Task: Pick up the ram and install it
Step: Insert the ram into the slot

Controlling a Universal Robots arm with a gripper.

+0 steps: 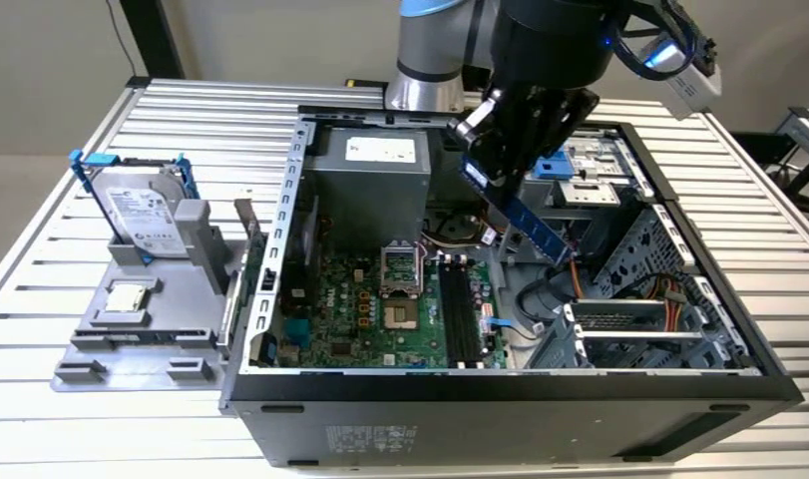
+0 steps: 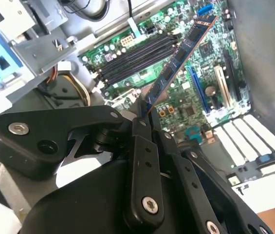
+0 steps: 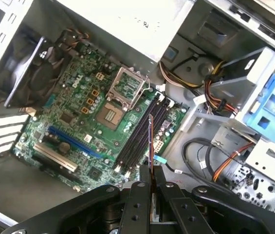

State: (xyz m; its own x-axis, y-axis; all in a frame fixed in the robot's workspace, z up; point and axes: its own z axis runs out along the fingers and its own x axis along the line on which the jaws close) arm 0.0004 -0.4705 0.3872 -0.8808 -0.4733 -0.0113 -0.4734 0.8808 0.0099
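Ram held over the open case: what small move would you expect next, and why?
Probably a short descent toward the slots, levelling the ram as it goes. The claw is shut on one end of the ram, which hangs tilted above the motherboard and clear of the slots. In the first wrist view its edge shows in front of them.

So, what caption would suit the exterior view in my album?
A black tool holds a thin blue circuit-board stick tilted over the green motherboard inside an open grey computer case.
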